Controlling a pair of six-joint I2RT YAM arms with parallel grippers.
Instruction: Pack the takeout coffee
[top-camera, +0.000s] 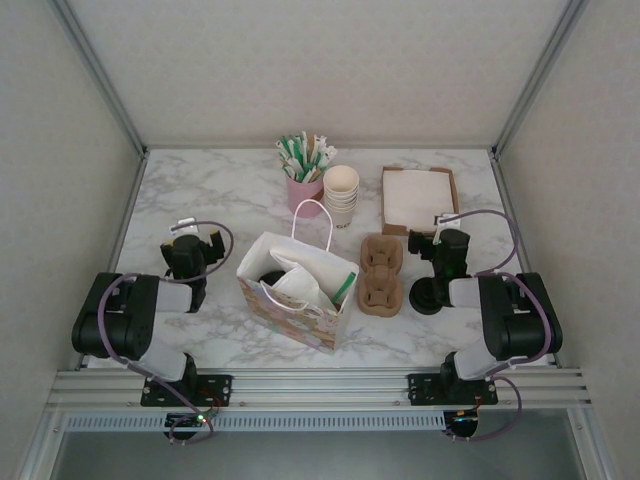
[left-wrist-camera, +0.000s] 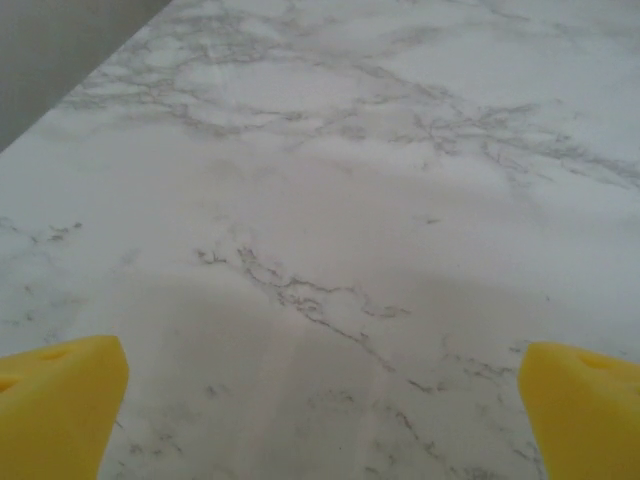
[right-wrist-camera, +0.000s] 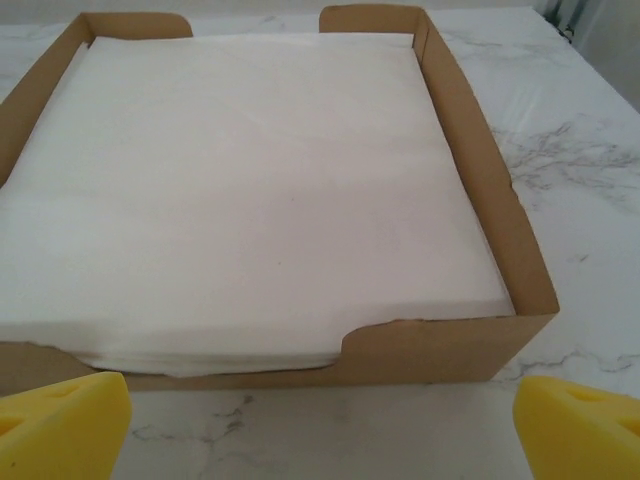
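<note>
Arms (top-camera: 130, 318) (top-camera: 505, 318) folded low, jaws wide.

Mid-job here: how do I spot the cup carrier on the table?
Find the patterned paper bag standing mid-table. Just to its right lies the cup carrier. It is brown moulded pulp with round wells, unlike the flat napkin box behind it.

A robotics lab cell staged as a café counter: an aluminium frame (top-camera: 100, 75) and pale panels enclose a marble-print desk (top-camera: 200, 200). The left arm (top-camera: 130, 320) and right arm (top-camera: 510, 320) are bolted to its rail (top-camera: 320, 385), among stacked paper cups (top-camera: 341, 195), a napkin tray (right-wrist-camera: 460, 345), cup carriers (top-camera: 381, 275) and a paper bag (top-camera: 295, 310).
</note>
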